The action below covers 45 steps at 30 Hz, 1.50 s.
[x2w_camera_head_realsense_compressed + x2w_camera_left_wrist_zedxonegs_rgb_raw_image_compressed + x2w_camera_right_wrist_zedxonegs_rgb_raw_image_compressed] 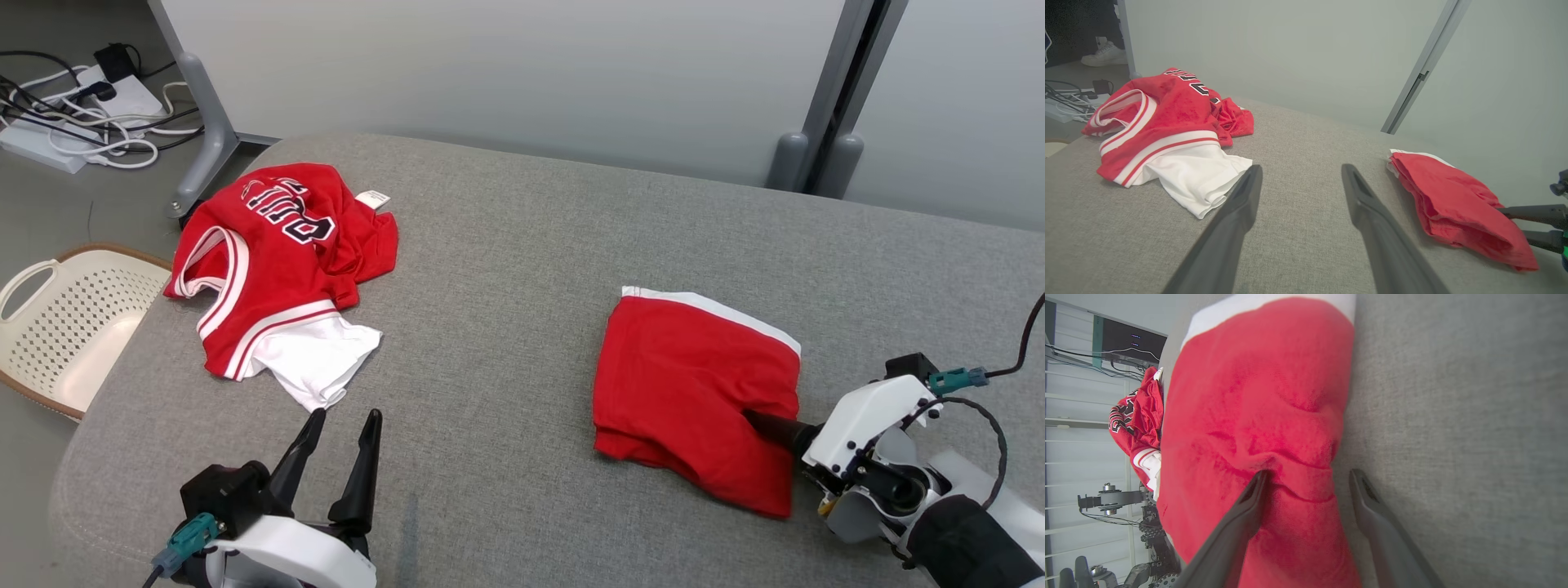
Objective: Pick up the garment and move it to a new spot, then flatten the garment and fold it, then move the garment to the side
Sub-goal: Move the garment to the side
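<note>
The garment (694,384) is a folded red piece with a white band along its far edge, lying on the right half of the grey padded table (506,245). My right gripper (763,429) is open at its near right corner. In the right wrist view, one finger (1249,506) presses on the red cloth (1257,416) and the other rests on bare grey surface just beside the edge. My left gripper (345,415) stands open and empty at the lower left, fingers pointing up the table. The left wrist view shows the garment (1449,200) with the right gripper (1511,222) at its end.
A crumpled red and white jersey (277,245) with dark lettering lies at the table's far left. A cream perforated basket (49,327) sits on the floor left of the table, with cables and a power strip (82,106) behind it. A grey partition wall (506,73) backs the table.
</note>
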### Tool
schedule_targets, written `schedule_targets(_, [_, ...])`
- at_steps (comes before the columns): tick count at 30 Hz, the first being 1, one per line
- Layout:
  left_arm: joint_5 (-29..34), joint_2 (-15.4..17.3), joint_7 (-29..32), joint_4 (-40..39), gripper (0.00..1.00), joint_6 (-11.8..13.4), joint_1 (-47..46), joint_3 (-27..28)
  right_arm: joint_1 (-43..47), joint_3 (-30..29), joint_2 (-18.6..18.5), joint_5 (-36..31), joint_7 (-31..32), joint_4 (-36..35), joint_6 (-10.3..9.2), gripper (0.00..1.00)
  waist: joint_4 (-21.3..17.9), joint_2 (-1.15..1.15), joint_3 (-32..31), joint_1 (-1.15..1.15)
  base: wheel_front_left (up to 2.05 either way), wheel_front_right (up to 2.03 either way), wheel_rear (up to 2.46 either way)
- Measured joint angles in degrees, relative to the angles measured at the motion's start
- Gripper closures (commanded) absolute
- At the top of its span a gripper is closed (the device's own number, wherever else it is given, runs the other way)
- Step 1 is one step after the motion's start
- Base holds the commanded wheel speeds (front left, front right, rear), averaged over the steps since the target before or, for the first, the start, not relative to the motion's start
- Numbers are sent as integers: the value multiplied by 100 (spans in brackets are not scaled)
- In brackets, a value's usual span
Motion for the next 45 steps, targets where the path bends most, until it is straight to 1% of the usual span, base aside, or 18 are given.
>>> schedule_targets(6, [-4,-16,-7,37,0,-3,-37,4,-3,-59,15,13,58,80,20,0,52,0,41,0,0,0,0])
schedule_targets(7, [-4,-18,-7,42,0,-3,-37,4,-7,-58,25,10,57,92,23,5,51,0,42,0,0,0,0])
schedule_targets(8, [-3,-19,-7,45,0,-3,-38,5,-7,-57,30,-3,36,92,23,44,49,0,45,0,0,0,0])
schedule_targets(9, [-3,-19,-8,48,0,-3,-39,7,-6,-55,31,-16,-15,78,23,56,45,0,48,0,0,0,0])
schedule_targets(11, [-3,-20,-8,51,0,-4,-42,7,-4,-51,30,-49,-69,59,19,96,41,0,51,0,0,0,0])
schedule_targets(12, [-2,-21,-9,54,0,-7,-46,7,-2,-49,31,-82,-134,25,14,100,35,0,53,0,0,0,0])
schedule_targets(15, [2,-15,-22,64,0,-7,-49,12,-6,-18,1,-234,-375,-176,-2,100,4,0,50,0,0,0,0])
schedule_targets(18, [24,-14,-23,58,0,-8,-50,9,-46,129,-137,-566,-690,-455,-2,100,-66,0,28,0,0,0,0])
schedule_targets(22, [88,-20,-26,-5,0,-35,-59,-15,-125,338,-393,-972,-936,-992,-2,100,-219,0,1,0,0,0,0])
schedule_targets(26, [172,-76,-32,-113,0,-59,-183,-99,-319,749,-776,-1600,-1106,-1438,-2,100,-431,0,37,0,0,0,0])
schedule_targets(29, [252,-122,-13,-155,0,-92,-315,-201,-542,927,-979,-1890,-1212,-1490,-2,100,-589,0,132,0,0,0,0])
schedule_targets(34, [397,-177,85,-261,0,-108,-587,-380,-998,1127,-1283,-2173,-1276,-1568,-2,100,-822,0,433,0,0,0,0])
schedule_targets(45, [713,-324,288,-552,0,-130,-1373,-671,-2280,1272,-2302,-2587,-1393,-1414,-2,100,-1243,0,1497,0,0,0,0])
